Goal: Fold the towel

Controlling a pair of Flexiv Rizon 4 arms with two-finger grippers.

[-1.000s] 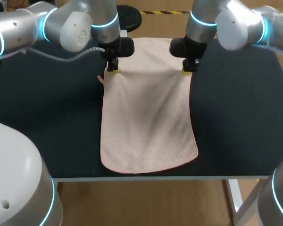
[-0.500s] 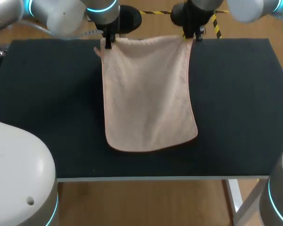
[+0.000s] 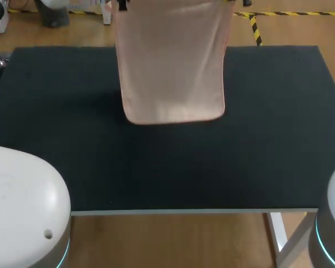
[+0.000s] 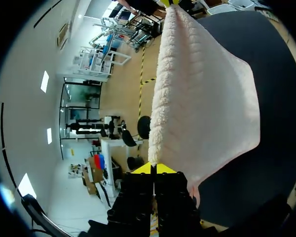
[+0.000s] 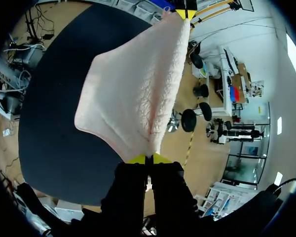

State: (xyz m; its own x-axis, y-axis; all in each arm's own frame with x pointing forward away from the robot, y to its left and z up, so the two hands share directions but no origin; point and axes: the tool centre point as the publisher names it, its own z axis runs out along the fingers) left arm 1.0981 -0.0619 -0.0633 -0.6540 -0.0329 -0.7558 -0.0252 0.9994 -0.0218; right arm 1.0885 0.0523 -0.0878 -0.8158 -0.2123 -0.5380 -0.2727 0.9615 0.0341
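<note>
Towel point(image 3: 170, 61): hanging over the far half of the table point(image 3: 268, 139), held by both top corners.
Left gripper point(image 4: 153, 168): I see it pinched tight on one corner.
Right gripper point(image 5: 148, 159): pinched tight on the other corner.
Change: towel lifted higher; its lower edge has drawn back from the near half.

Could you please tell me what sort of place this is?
Probably a robotics lab bench: a black-topped table, with a pink towel held up at two corners by the left pincer and right pincer.
</note>
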